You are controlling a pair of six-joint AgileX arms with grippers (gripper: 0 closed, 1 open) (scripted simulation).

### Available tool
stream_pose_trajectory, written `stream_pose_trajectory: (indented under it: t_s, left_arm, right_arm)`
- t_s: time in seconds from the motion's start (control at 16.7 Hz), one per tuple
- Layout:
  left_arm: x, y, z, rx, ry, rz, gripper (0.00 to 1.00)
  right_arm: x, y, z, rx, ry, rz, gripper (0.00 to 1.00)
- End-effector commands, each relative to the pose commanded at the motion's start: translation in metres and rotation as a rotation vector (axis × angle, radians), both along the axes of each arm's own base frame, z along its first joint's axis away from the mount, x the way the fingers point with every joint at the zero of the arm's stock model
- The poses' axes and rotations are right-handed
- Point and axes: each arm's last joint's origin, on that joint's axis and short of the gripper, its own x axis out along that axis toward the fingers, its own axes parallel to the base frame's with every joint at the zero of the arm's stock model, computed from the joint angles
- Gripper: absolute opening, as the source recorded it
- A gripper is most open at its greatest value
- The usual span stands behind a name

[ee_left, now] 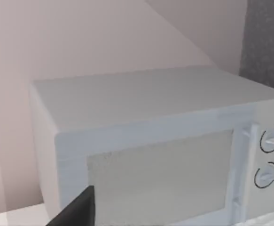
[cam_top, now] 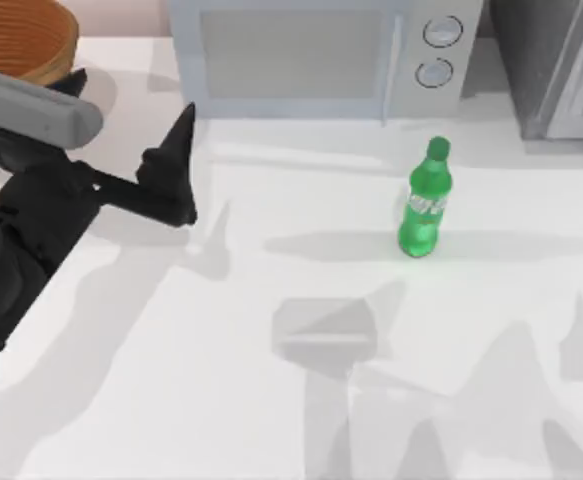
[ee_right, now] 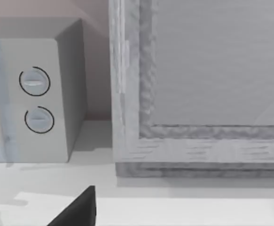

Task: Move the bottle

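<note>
White table, matte surface. Standing upright on it, right of centre, the green bottle, cap on, pale label band at the waist. Along the far edge sits a white microwave with two round dials, door closed. At the far right corner stands a grey speckled cabinet; at the far left corner, a woven basket.

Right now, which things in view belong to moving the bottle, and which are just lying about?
Part of the job:
- bottle, green, upright on the table in front of the microwave
- left gripper, raised at the table's left

Just there:
- microwave, at the back
- wicker basket, back left corner
- grey cabinet, back right
</note>
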Motion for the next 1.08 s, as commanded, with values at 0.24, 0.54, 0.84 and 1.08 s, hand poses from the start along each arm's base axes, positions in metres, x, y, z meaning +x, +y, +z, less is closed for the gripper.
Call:
stream_pose_trajectory:
  t_s: [0.24,0.54,0.84,1.08]
  left_arm:
    - [0.038,-0.063,-0.048,0.013,0.021,-0.145,1.00]
    - [0.045,-0.123,-0.128,0.031,0.038,-0.289,1.00]
    - [0.035,-0.147,-0.174,0.034,0.034,-0.364,1.00]
    - [0.034,-0.148,-0.176,0.034,0.033,-0.368,1.00]
  right_arm:
    - [0.000,0.000,0.000,0.000,0.000,0.000,1.00]
    - [0.000,0.000,0.000,0.000,0.000,0.000,1.00]
    - [0.000,0.000,0.000,0.000,0.000,0.000,1.00]
    - [0.000,0.000,0.000,0.000,0.000,0.000,1.00]
